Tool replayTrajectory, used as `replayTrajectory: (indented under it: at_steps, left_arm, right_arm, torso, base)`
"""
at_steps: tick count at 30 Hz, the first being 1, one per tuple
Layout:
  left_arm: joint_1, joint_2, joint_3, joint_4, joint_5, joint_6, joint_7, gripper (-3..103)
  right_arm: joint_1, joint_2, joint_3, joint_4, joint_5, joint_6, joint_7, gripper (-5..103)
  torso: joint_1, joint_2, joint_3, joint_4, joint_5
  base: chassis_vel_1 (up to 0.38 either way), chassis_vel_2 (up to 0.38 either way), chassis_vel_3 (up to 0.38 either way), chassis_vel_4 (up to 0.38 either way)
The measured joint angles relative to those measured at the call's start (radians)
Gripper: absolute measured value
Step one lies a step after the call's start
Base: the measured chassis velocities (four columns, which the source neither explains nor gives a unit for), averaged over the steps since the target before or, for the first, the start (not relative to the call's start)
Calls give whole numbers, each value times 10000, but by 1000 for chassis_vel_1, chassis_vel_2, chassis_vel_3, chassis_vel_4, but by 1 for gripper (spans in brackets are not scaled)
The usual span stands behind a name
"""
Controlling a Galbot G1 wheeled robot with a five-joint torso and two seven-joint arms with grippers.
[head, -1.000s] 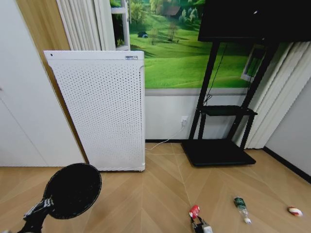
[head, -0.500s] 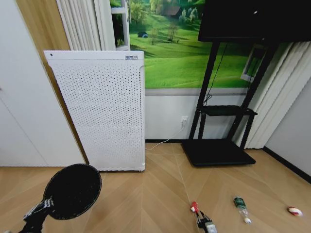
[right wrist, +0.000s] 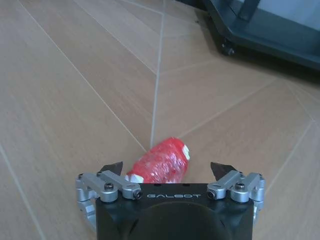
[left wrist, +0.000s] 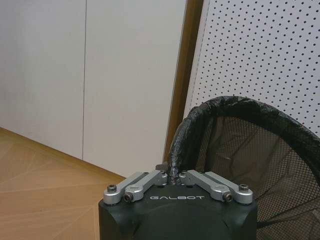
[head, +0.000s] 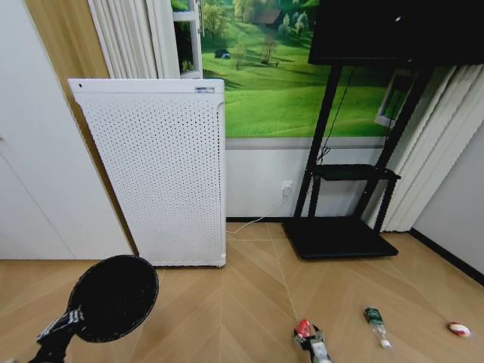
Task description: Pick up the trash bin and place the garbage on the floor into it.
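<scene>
Wood floor, right gripper jaws spread around red wrapper, left gripper clamping trash bin rim.

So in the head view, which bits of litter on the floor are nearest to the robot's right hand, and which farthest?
1. Red wrapper: right at the right hand, between its open fingers.
2. Green bottle: further to the right.
3. White-and-red scrap: farthest, by the right edge.

Home living room: herringbone wood floor, curtains, air purifier, TV stand.
</scene>
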Motion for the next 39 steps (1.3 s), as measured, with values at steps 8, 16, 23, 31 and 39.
replayTrajectory:
  at_steps: [8,16,23,31,39]
  left_arm:
    - [-37,23,34,61,16,15,-32,3]
    - [-56,39,2,108,0,22,-42,3]
    - [-25,-15,-60,112,-14,21,-40,3]
    - [-66,-35,1,111,0,17,-41,3]
    - [-171,128,250,277,123,9,1,3]
  right_arm:
    - [219,124,-139,-426,576,-225,602,95]
    - [334,87,-488,-323,919,-462,705,86]
    - [398,69,-558,-410,932,-465,664,65]
    - [180,15,-459,-209,1000,-480,537,45]
    - [-176,-62,-215,507,1209,-502,437,45]
  torso:
    - [0,-1,0,-1,-3]
    - [0,0,-1,0,-1]
    - [0,0,-1,3,0]
    - [0,1,-1,-1,0]
    - [0,0,0,1,4]
  base:
    - [0,0,0,0]
    - [0,0,0,0]
    - [0,0,0,0]
    - [0,0,0,0]
    - [0,0,0,0]
